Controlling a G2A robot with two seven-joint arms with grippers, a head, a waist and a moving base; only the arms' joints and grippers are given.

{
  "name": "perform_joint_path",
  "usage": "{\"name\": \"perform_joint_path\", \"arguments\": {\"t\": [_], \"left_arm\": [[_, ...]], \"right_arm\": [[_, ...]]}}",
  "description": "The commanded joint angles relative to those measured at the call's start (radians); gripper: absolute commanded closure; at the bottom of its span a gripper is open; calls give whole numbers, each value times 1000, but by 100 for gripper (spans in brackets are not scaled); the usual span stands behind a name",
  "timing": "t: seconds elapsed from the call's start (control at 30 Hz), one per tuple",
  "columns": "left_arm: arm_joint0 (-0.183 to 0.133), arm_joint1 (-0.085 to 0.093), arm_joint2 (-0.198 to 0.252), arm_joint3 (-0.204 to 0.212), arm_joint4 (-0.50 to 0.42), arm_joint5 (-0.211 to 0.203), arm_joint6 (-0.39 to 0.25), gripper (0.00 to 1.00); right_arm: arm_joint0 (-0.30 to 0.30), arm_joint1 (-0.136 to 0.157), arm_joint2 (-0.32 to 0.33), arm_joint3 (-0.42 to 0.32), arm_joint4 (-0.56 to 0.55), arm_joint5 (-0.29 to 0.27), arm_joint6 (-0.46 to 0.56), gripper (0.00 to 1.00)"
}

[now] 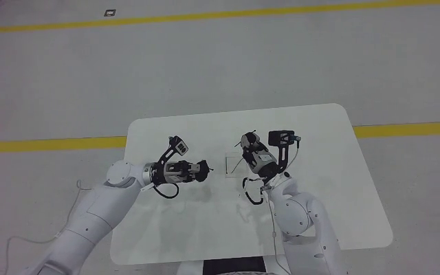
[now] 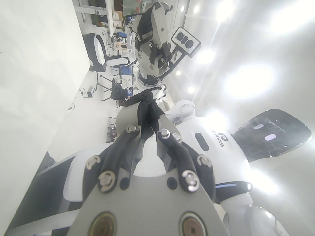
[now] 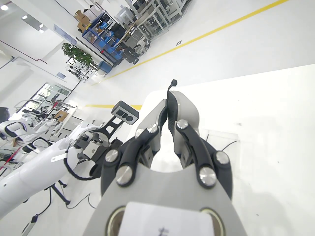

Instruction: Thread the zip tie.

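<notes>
- Top view: the left gripper [image 1: 203, 170] and right gripper [image 1: 246, 142] hang near each other over the white table [image 1: 330, 137], tips apart.
- Left wrist view: left pads pressed together; what the dark strip at their tips is cannot be told.
- Right wrist view: the right gripper clamps the thin black plastic zip tie [image 3: 174, 82], whose long axis runs across the fingers, head jutting past the tips.

The only readable word is 'JARVIS', on the robot's white torso. A white label [image 3: 169, 218] on the right gripper's [image 3: 168, 106] housing carries one dark mark, cut off at the edge and illegible. A small white tag [image 3: 57, 158] sits on the left arm [image 3: 37, 165], print too tiny to read. A dark square floor marker [image 1: 110, 12] lies beyond the table's [image 1: 330, 179] far edge, its pattern unclear. The wall placard [image 3: 64, 34] is blurred.
</notes>
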Motion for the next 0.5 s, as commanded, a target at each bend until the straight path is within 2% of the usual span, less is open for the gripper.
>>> {"name": "perform_joint_path", "arguments": {"t": [0.0, 0.03, 0.1, 0.47], "left_arm": [[1, 0, 0, -1, 1, 1, 8, 100], [4, -1, 1, -9, 10, 3, 31, 100], [7, -2, 1, -9, 11, 7, 29, 100], [-28, -27, 11, 90, -7, -8, 19, 100]], "right_arm": [[0, 0, 0, 0, 0, 0, 0, 100], [0, 0, 0, 0, 0, 0, 0, 100], [0, 0, 0, 0, 0, 0, 0, 100], [0, 0, 0, 0, 0, 0, 0, 100]]}}
